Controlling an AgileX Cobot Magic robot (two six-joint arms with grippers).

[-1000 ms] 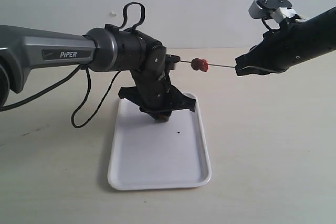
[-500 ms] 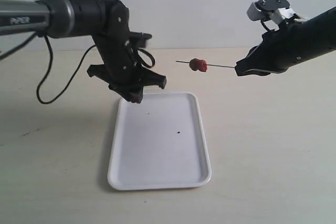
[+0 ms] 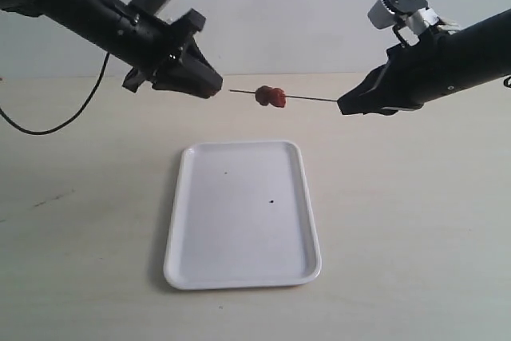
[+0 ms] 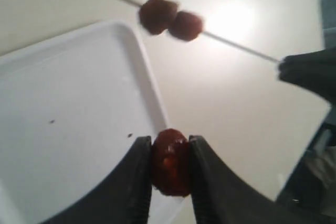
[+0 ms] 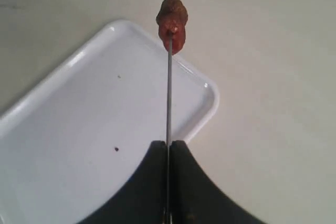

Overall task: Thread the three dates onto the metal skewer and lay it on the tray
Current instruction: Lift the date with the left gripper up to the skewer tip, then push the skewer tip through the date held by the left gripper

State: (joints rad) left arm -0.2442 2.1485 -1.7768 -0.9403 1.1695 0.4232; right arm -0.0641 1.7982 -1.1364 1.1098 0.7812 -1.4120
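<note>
Left arm has swung up and away from the tray's far-left corner. The left end effector (image 3: 209, 85) now hangs in the air above and beyond the tray's (image 3: 239, 237) far edge, off its left side. Its fingers are clamped on the third date (image 4: 170, 166), which sits pinched between both pads at the tips.

Right end effector (image 3: 347, 105) has shifted toward the tray's centreline. It is above and beyond the far-right corner, jaws clenched on the butt of the metal skewer (image 3: 311, 99). Skewer is held roughly level, parallel to the tray's far edge, with its free tip pointing at the left end effector.

Two dates (image 3: 271, 97) are on the skewer, touching each other, nearer the free tip than the gripped end, and over the tray's far edge.

Skewer tip and held date look just apart, though the exterior view is too coarse to rule out contact.

Tray lies flat on the bench (image 3: 415, 221) with nothing on it but a dark speck (image 3: 272, 201) near its middle.
</note>
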